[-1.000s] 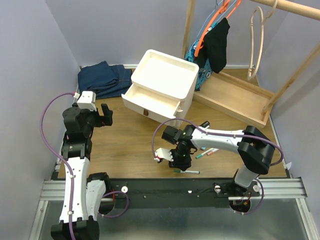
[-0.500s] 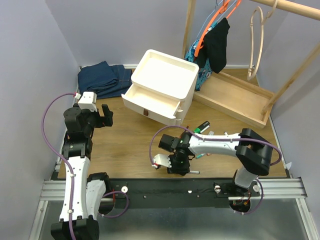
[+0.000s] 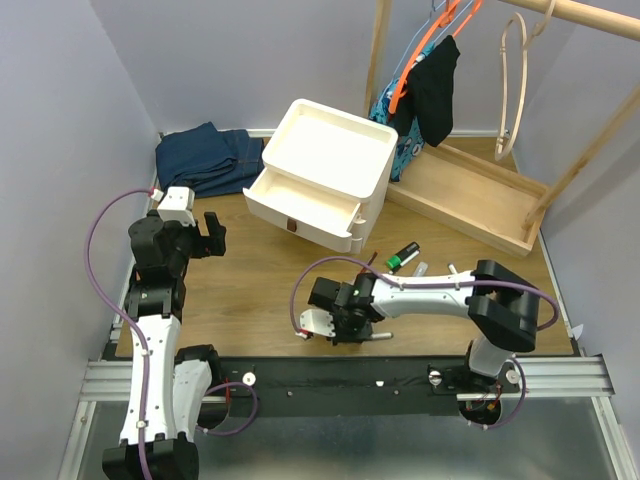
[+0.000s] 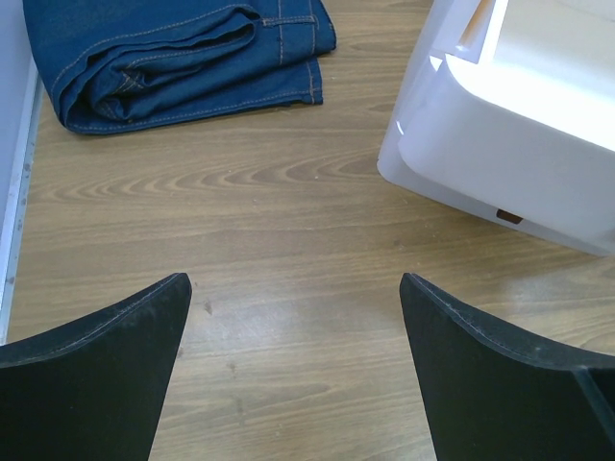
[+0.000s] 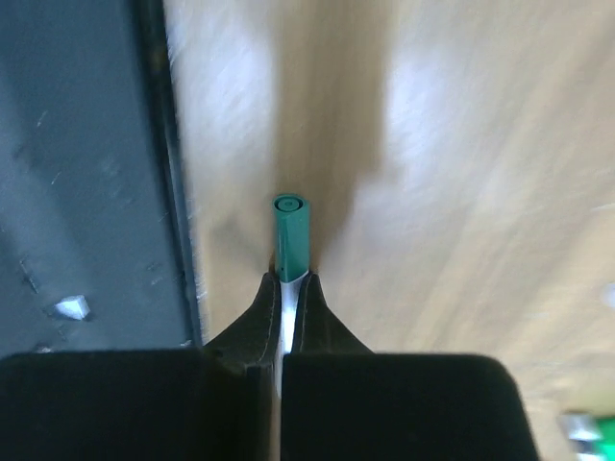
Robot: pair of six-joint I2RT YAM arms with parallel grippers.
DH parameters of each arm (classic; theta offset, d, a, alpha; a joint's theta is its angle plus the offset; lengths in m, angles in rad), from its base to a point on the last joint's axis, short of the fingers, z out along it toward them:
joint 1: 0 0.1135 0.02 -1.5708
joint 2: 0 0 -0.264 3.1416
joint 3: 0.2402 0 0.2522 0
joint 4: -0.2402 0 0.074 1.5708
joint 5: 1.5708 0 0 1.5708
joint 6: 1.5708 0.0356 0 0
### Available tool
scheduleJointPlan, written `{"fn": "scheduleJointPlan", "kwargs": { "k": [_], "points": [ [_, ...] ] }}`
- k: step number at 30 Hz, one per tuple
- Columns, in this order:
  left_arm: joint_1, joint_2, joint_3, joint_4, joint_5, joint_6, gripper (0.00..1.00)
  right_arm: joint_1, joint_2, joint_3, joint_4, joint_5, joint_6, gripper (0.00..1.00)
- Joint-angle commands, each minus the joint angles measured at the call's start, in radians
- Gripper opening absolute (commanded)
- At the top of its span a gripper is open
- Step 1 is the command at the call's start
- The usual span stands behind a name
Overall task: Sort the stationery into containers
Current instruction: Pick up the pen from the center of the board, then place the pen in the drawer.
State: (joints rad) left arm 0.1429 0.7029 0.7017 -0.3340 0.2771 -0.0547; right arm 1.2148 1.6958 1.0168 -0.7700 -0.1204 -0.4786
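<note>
One green-capped marker (image 5: 288,240) between closed jaws

We see a white marker (image 5: 284,288) with a green cap, pinched at its white barrel, cap end poking out past the fingertips, close to the table's dark near edge; a black-green marker (image 3: 404,256) lies on the wood right of the drawers, tilted; beside it, further right, slim white markers (image 3: 421,268), too small to tell caps; the white drawer stack (image 3: 322,172) sits at the back centre, angled, tray-like top bare, top drawer pulled out and showing nothing inside, dark handle (image 3: 293,226) on a lower drawer front.
</note>
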Motion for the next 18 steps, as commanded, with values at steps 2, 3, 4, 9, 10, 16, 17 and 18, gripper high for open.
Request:
{"fn": "scheduleJointPlan", "kwargs": {
  "k": [2, 3, 4, 9, 10, 16, 17, 18],
  "points": [
    [0.006, -0.017, 0.019, -0.002, 0.011, 0.029, 0.99, -0.084, 0.067, 0.251, 0.018, 0.041, -0.069, 0.01],
    [0.006, -0.013, 0.025, -0.007, 0.028, 0.032, 0.99, -0.116, 0.100, 0.408, -0.032, -0.072, -0.063, 0.01],
    [0.006, -0.010, 0.039, -0.014, 0.034, 0.038, 0.99, -0.148, 0.116, 0.489, -0.063, -0.155, -0.048, 0.01],
    [0.006, 0.001, 0.077, -0.062, 0.051, 0.038, 0.99, -0.225, 0.125, 0.790, -0.085, -0.430, -0.069, 0.01],
    [0.006, 0.001, 0.088, -0.065, 0.053, 0.039, 0.99, -0.225, 0.123, 0.854, -0.072, -0.429, -0.065, 0.01],
    [0.006, 0.003, 0.111, -0.053, 0.050, 0.016, 0.99, -0.227, 0.085, 0.950, 0.095, -0.256, -0.028, 0.01],
    [0.006, 0.003, 0.110, -0.043, 0.047, 0.009, 0.99, -0.228, 0.079, 0.938, 0.119, -0.222, -0.028, 0.01],
    [0.006, 0.003, 0.108, -0.036, 0.045, -0.010, 0.99, -0.228, 0.068, 0.933, 0.158, -0.161, -0.029, 0.01]
  ]
}}
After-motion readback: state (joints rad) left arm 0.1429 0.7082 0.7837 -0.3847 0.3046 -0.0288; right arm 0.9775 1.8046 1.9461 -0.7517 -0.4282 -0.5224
